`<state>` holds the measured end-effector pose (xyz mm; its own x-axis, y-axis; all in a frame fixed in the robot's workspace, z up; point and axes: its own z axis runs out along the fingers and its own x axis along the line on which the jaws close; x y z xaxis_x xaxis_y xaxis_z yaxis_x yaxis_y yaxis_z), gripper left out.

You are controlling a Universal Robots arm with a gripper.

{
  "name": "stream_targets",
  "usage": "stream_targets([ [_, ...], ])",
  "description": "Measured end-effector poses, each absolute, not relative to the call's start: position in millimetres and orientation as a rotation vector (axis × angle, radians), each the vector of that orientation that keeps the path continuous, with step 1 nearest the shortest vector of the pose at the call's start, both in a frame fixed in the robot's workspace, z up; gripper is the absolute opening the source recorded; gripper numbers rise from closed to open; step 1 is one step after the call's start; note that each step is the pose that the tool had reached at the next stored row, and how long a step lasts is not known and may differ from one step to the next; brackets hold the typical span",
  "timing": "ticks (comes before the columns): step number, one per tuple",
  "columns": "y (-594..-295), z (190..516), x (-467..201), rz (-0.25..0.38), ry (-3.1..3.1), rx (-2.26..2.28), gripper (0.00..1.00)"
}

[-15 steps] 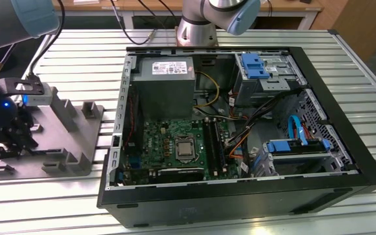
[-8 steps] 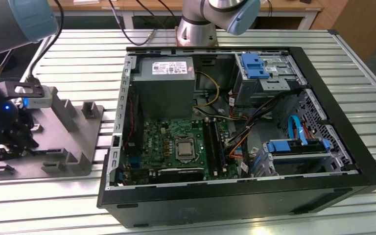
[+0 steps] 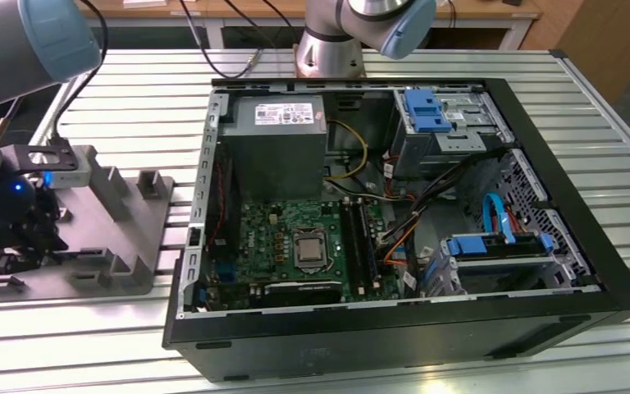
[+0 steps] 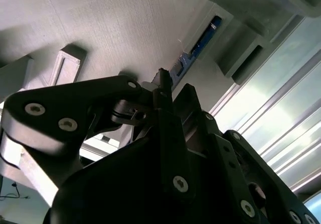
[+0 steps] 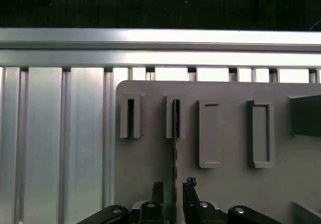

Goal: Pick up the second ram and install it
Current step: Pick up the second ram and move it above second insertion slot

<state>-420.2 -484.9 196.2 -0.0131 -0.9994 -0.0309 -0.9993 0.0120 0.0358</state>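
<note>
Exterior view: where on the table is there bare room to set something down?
Free: the table on the near side of the fixture tray, and its slats at the exterior view's right of the computer case. Crowded: the tray itself, where the gripper sits at the second ram (first wrist view), and the thin strip between tray and case.

No text, number or sign is reading legibly. A white label (image 3: 289,112) is sitting on the grey power supply (image 3: 276,164) inside the open computer case (image 3: 403,338) in the exterior view, with its print too small to make out.
</note>
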Motion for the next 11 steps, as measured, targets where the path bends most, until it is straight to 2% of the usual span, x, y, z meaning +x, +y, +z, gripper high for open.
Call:
stream_targets([
  [11, -485.0, 191.4, -420.2, -0.076, -2.232, 2.206, 0.30],
])
